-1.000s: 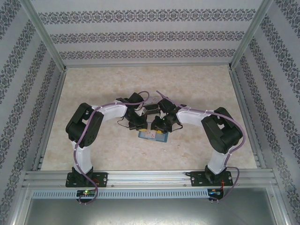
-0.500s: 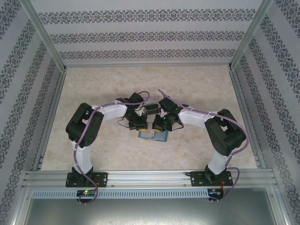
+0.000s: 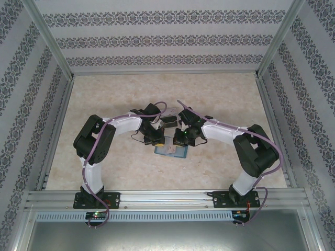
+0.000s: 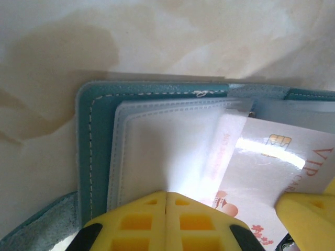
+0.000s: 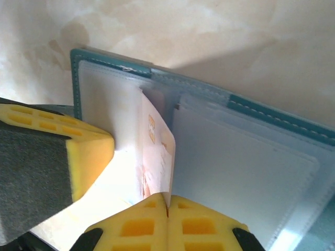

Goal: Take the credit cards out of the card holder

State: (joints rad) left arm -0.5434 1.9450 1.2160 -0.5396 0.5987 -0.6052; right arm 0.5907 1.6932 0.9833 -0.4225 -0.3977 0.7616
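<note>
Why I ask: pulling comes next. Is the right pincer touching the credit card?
Touching. Right wrist view: credit card edge pinched in the shut right pincer.

Card holder (image 4: 86,157): teal leather-like cover, matt, fine grain, pale stitching. Inner sleeves (image 4: 157,151): clear soft plastic, faintly frosted, glossy. Credit card (image 4: 272,162): white plastic, high gloss, hard glare, metallic gold chip (image 4: 277,141). Left hand (image 4: 166,204) and right hand (image 5: 167,206): yellow moulded plastic, matt; grey foam-like pad (image 5: 31,172) on one finger. Bench (image 4: 157,36): smooth, marbled beige, low sheen.

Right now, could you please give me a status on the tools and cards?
Left tool shut, at card holder sleeve. Right tool shut on one card, partly out. No obstruction seen.
</note>
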